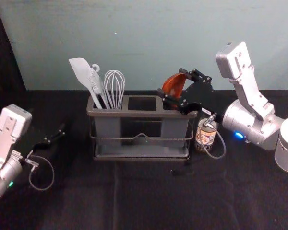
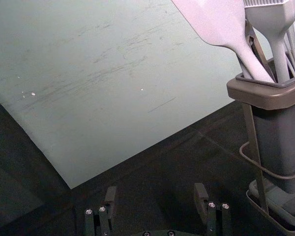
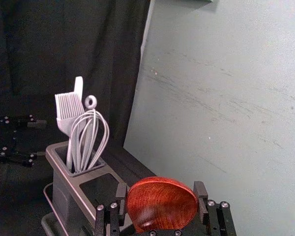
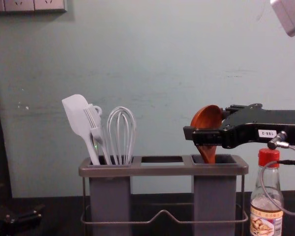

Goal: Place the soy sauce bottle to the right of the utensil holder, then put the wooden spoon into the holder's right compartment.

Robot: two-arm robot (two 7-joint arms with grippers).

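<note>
I have the right end effector (image 1: 171, 82) above the right compartment (image 4: 215, 189) of the utensil holder (image 1: 156, 114), opening to release the bowl of the wooden spoon (image 4: 207, 119). The spoon stands bowl up, its handle entering that compartment. The soy sauce bottle (image 1: 206, 138) is upright on the desk (image 1: 144, 196), just beside the holder's right end. I have the left end effector (image 1: 55, 135) parked left of the holder, fingers spread. The whisk (image 1: 114, 87) and spatula (image 1: 80, 70) occupy the left compartment.
</note>
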